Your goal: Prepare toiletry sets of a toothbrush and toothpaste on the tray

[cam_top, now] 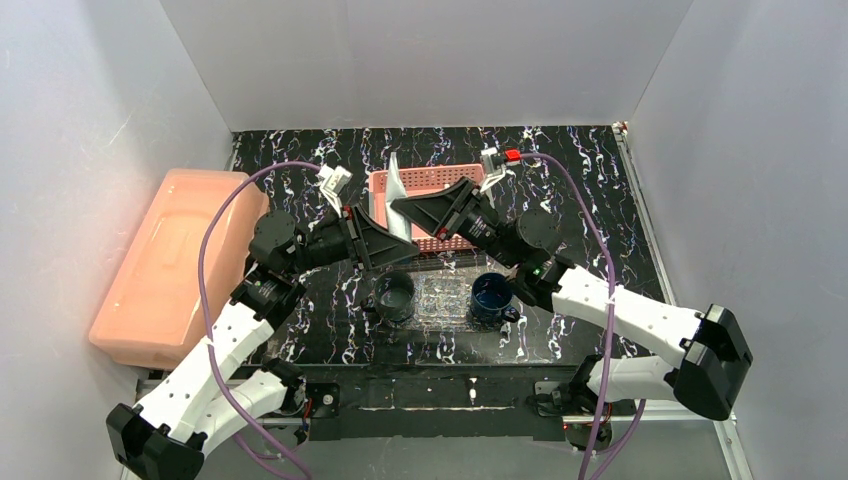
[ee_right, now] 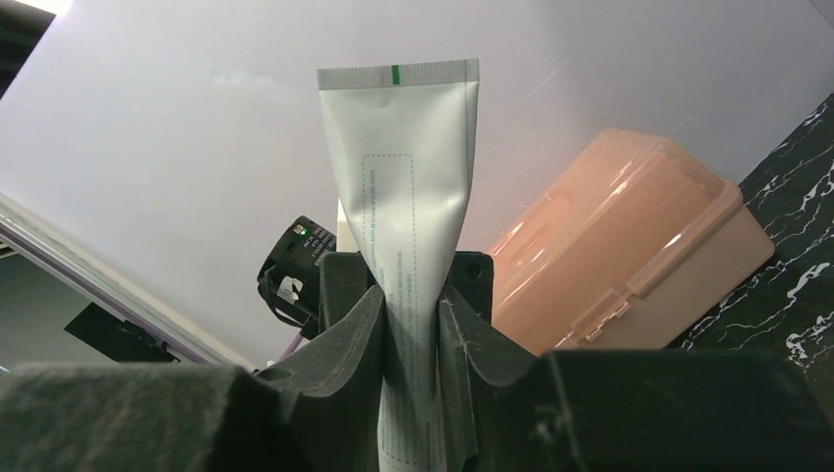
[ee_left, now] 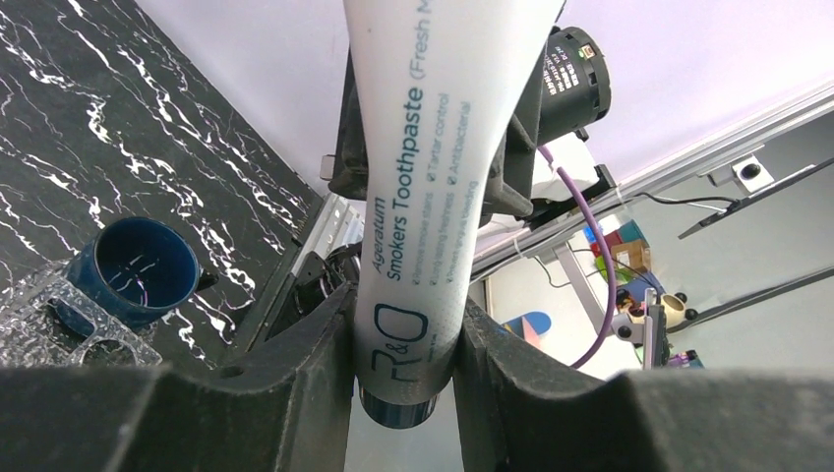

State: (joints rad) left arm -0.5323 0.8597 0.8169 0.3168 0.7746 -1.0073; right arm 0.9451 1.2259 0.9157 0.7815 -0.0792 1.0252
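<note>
Black marbled table (cam_top: 600, 200), white walls (cam_top: 420, 60); left and right jaws clamp one toothpaste tube (cam_top: 397, 185).

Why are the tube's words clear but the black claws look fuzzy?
Left wrist view: the toothpaste tube is in focus, its print sharp; the left gripper sits too near the lens, so it blurs. Right wrist view: the right gripper is soft too, with glare top left.
</note>
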